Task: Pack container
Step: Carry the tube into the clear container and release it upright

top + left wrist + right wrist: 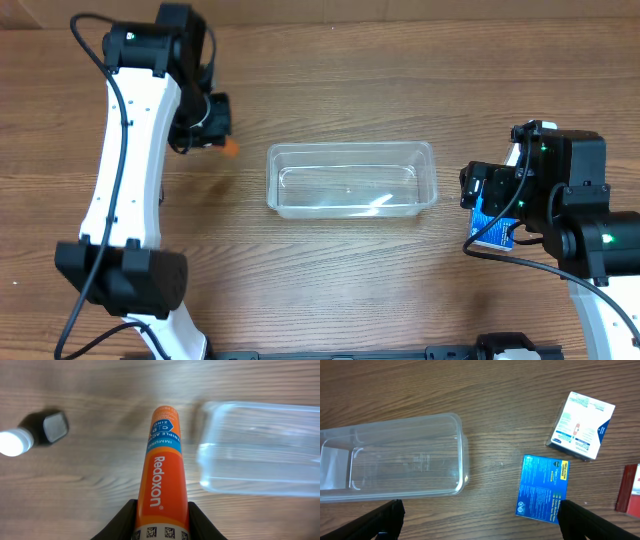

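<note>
The clear plastic container (pixel 350 179) lies empty at the middle of the table; it also shows in the left wrist view (pixel 260 447) and the right wrist view (pixel 390 455). My left gripper (pixel 215 125) is shut on an orange Redoxon tube (pixel 162 470), held above the table to the left of the container; only the tube's tip (pixel 231 147) shows overhead. My right gripper (pixel 480 522) is open and empty, to the right of the container, above a blue box (pixel 543 488) that also shows overhead (pixel 492 228).
A white and blue box (pixel 581 425) and a red box (pixel 629 489) lie on the table right of the blue box. A small dark bottle with a white cap (pixel 35 432) lies left of the tube.
</note>
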